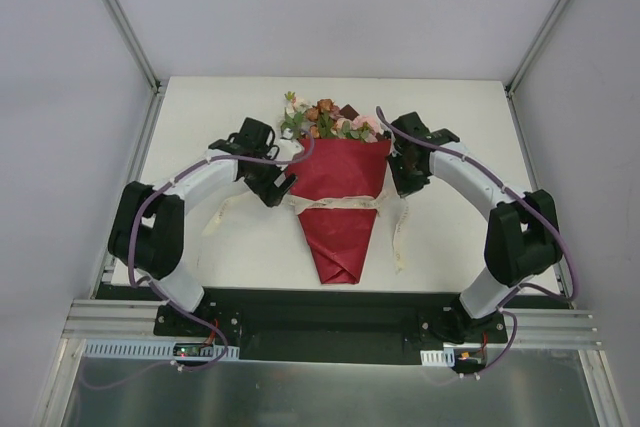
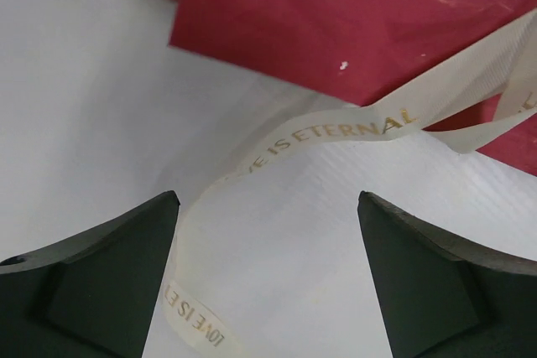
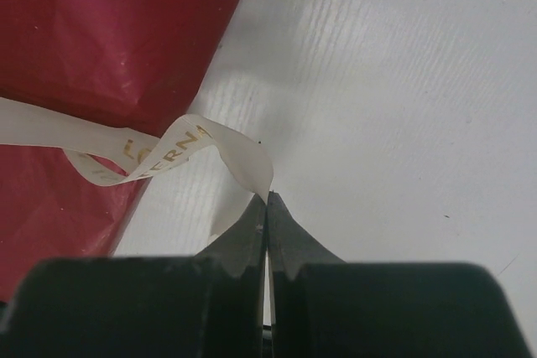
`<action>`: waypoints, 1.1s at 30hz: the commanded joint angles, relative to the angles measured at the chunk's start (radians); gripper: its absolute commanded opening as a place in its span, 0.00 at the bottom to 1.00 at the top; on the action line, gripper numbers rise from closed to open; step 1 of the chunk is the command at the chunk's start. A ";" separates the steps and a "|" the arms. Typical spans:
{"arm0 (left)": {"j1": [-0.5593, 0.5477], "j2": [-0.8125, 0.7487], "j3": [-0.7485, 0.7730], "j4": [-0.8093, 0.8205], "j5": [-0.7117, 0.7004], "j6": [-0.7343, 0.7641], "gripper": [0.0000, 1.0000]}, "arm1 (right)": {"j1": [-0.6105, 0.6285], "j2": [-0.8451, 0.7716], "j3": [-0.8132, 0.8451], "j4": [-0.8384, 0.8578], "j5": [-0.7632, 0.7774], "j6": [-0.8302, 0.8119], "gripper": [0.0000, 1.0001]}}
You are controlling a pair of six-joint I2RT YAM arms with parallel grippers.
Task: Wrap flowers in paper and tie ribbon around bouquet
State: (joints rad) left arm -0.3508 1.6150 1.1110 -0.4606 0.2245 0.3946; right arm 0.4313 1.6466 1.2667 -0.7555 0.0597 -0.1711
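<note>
left gripper (image 2: 268, 211) wide, ribbon (image 2: 327, 133) loose between its fingers; right gripper (image 3: 268, 207) pinches ribbon, frame centre. one-sided pull may drag ribbon off paper (image 1: 340, 222).

flowers (image 1: 325, 119): stems hidden inside the paper (image 1: 340, 177) cone; single blooms too small to separate from above
ribbon (image 3: 168, 153): one end vanishes between the closed tips of the right gripper (image 3: 268, 199); lettering cut at the left wrist view's lower edge, unreadable from above
left gripper (image 2: 268, 224): finger bases cropped by the bottom edge
</note>
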 commanded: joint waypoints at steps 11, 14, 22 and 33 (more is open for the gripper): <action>-0.040 0.200 0.130 -0.030 0.176 0.365 0.87 | -0.012 -0.082 -0.021 0.031 -0.031 -0.015 0.01; -0.042 0.218 0.138 -0.013 0.193 0.362 0.87 | -0.014 -0.079 -0.023 0.030 -0.020 -0.015 0.01; -0.051 0.261 0.107 -0.003 0.236 0.356 0.75 | -0.019 -0.068 -0.021 0.038 -0.017 -0.007 0.01; -0.105 0.180 0.041 0.008 0.098 0.127 0.00 | -0.016 -0.044 -0.115 0.180 -0.015 0.264 0.01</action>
State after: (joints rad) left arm -0.4225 1.8618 1.2003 -0.4248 0.3779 0.6510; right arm 0.4183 1.6016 1.1816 -0.6521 0.0406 -0.0746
